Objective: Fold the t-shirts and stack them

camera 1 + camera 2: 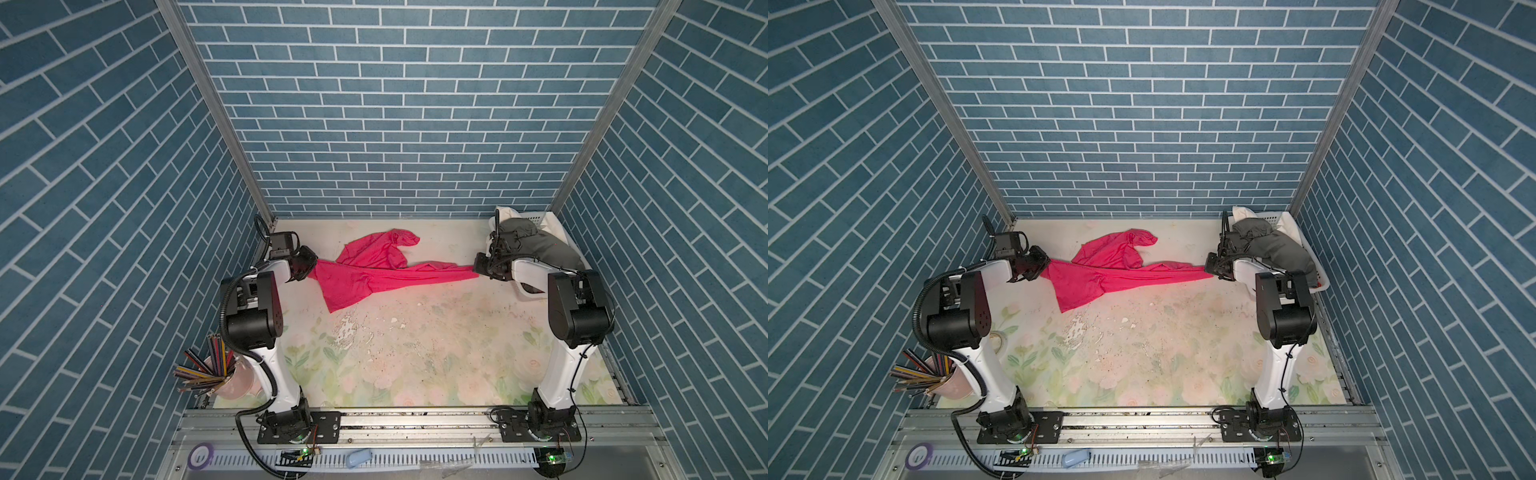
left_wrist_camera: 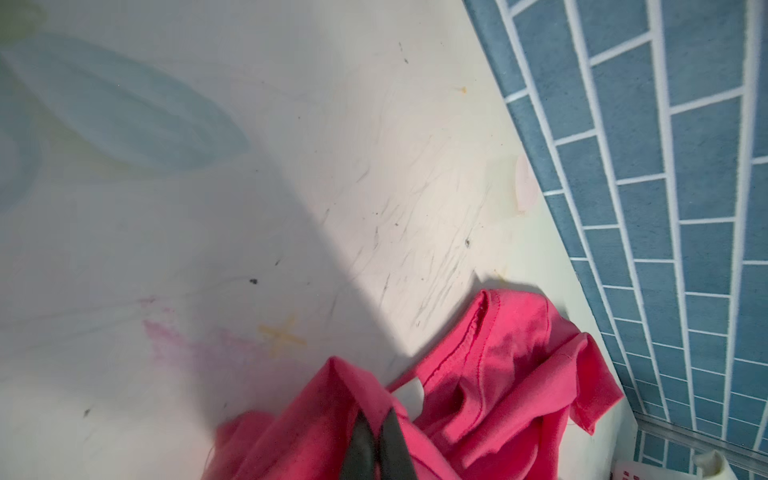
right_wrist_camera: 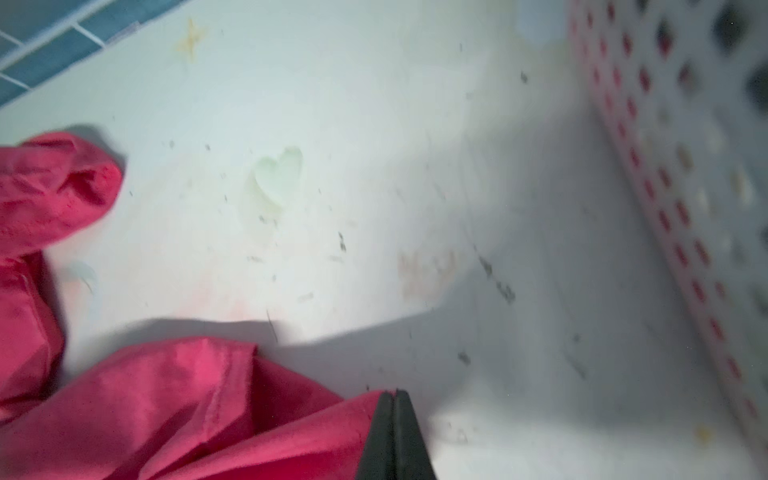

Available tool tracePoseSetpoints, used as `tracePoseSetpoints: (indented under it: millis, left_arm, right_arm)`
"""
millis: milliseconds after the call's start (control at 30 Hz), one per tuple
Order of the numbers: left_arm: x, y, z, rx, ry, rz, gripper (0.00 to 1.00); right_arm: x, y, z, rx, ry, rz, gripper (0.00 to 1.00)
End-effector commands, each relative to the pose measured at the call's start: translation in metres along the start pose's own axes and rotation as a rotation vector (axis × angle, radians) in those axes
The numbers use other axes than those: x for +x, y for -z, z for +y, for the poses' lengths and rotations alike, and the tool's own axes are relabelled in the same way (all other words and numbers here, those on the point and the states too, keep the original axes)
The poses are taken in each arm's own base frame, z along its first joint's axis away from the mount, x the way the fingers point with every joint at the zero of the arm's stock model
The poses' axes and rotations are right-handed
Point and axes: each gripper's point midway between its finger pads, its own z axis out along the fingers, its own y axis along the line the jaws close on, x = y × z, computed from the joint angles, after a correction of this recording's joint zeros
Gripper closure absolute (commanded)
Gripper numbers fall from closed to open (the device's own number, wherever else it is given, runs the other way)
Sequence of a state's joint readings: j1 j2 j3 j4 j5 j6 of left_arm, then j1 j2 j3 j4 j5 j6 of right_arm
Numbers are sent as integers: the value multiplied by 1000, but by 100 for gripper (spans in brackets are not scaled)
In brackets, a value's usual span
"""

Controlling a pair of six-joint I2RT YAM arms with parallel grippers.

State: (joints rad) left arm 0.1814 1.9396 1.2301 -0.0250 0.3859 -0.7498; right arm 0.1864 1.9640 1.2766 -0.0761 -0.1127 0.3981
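"Left wrist view first, nearest in: what did you have?" asked the desk.

"My left gripper (image 2: pixel 376 419) was pinched fully shut on a fold of the pink t-shirt (image 2: pixel 498 374). The right wrist view told the same of my right gripper (image 3: pixel 395 401): jaws together, magenta cloth nipped between them."

"And how did the shirt lie from them?"

"Straight between. In both top views its long axis ran side to side across the table (image 1: pixel 415 353), one drawn-out band from gripper to gripper. Each arm held its own end, so neither was nearer. A loose flap hung toward the front, close to the left gripper. The rest was bunched behind the band, toward the back wall (image 1: pixel 407 166). Whether the band was clear of the table I couldn't tell."

"Further back?"

"The dark grey t-shirt (image 1: pixel 536 245) was heaped in the white basket (image 1: pixel 534 216) at the far right corner, just behind my right arm, untouched. I judged the next move would be to open both grippers together and let the shirt go."
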Motion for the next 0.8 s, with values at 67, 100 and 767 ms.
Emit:
tracePoseSetpoints:
  millis: [67,100,767]
  left_arm:
    - [-11,14,-13,20,-15,-43,99]
    - [-9,13,-10,21,-7,-32,87]
    - [131,80,27,-31,-10,200,16]
  right_arm:
    - [-23,19,5,-24,11,-36,100]
    - [-19,21,9,-36,13,-30,97]
    - [73,72,48,-137,44,5,17]
